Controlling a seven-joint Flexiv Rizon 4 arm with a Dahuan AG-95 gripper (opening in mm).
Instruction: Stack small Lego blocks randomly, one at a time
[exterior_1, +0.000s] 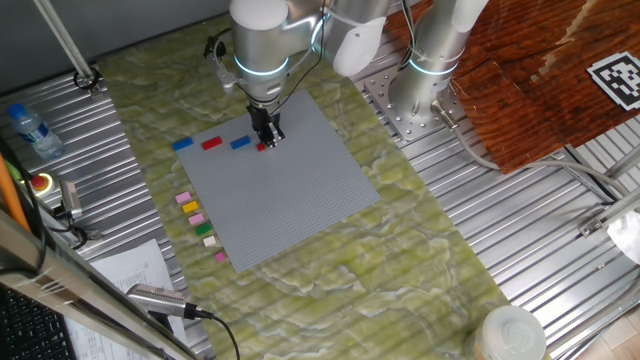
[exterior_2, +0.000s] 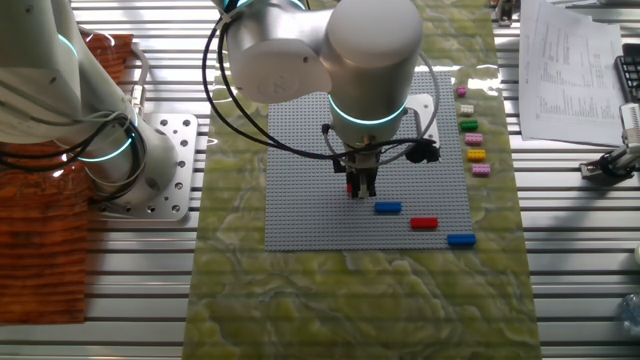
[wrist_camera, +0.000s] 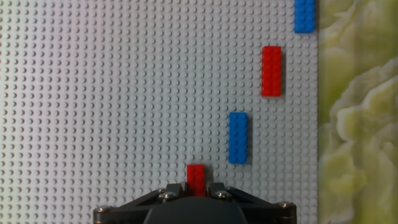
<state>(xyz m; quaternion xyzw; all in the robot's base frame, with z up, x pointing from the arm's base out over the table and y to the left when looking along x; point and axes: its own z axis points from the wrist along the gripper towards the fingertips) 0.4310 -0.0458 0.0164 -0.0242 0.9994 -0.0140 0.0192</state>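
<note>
My gripper (wrist_camera: 196, 186) is low over the grey studded baseplate (wrist_camera: 112, 93), its fingers closed on a small red brick (wrist_camera: 196, 175). The same gripper (exterior_1: 268, 135) and red brick (exterior_1: 261, 147) show in one fixed view, and in the other fixed view the gripper (exterior_2: 361, 186) stands over the plate. On the plate lie a blue brick (wrist_camera: 237, 137), a red brick (wrist_camera: 271, 71) and another blue brick (wrist_camera: 304, 15) in a diagonal row. Several small pink, yellow, green and cream bricks (exterior_1: 196, 217) lie on the mat beside the plate.
A green marbled mat (exterior_1: 400, 260) lies under the baseplate. A water bottle (exterior_1: 30, 130) and papers (exterior_1: 120, 270) are at the left. A rust-coloured cloth (exterior_1: 530, 90) and the arm's base (exterior_1: 430, 90) are at the back right.
</note>
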